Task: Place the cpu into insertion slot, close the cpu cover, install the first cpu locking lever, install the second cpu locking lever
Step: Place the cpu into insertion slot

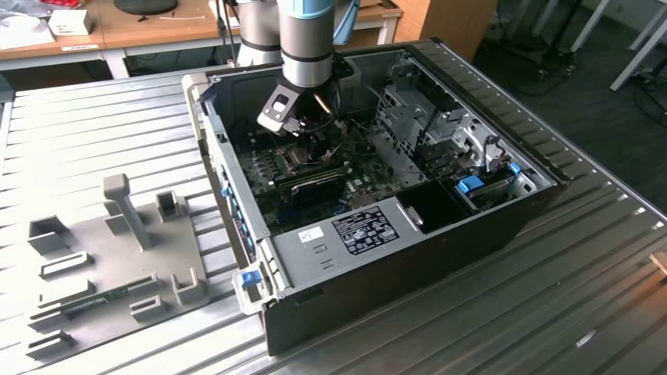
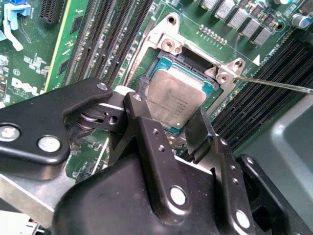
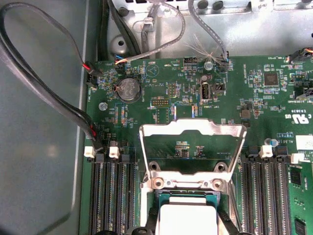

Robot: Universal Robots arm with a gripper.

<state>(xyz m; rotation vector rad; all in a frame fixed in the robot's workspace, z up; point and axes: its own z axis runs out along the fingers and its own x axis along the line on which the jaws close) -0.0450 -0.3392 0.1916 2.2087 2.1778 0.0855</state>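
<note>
Ribbed grey metal formed the table, on which an open black case lay on its side. A grey fixture plate rested on the table toward the exterior view's left, apart from the case. The arm reached down into the case, with the gripper low over the green board.

The cover stood raised on its hinge, clear of the slot. Long black memory slots ran on both sides of the slot. In both wrist views the cpu lay over the slot, silver top upward, squarely between the two black fingers. One finger sat against one edge of the cpu and the other against the opposite edge. The fingers were closed in on the cpu, gripping it by those edges. Whether the cpu was fully seated in the slot could not be determined. A thin metal lever projected sideways from the slot's corner, unlatched.
</note>
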